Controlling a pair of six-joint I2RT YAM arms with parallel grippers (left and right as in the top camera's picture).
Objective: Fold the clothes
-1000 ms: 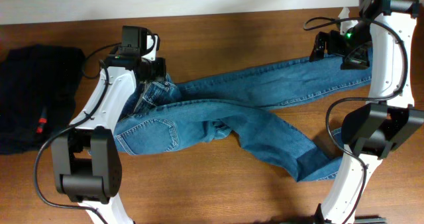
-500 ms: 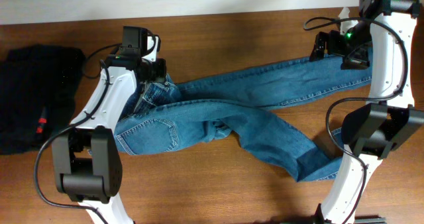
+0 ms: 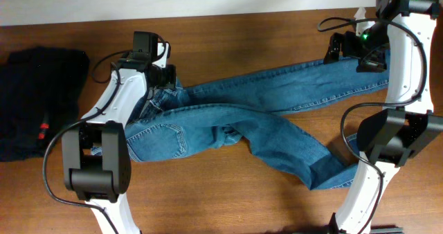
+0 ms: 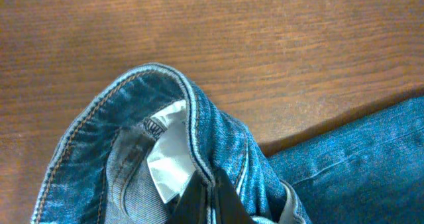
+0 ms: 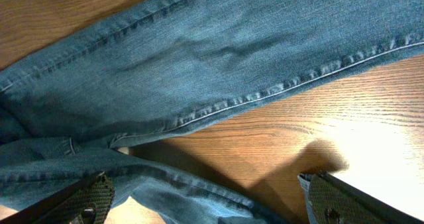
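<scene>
Denim jeans point(image 3: 242, 116) are stretched lengthwise along the bench point(image 3: 242, 33), waistband point(image 4: 165, 85) pinched at the left end by the left gripper point(image 4: 211, 192), the right gripper point(image 5: 209, 197) spread above a leg point(image 5: 199, 58) near the rear right corner.

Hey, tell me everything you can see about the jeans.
The jeans are medium-blue denim with light stitched seams, lying unfolded on the wooden table. Waist left, back pocket up; two long legs splay rightward. The left gripper is shut on the waistband, beside a white label. The open right gripper hangs over the upper leg's end.
</scene>
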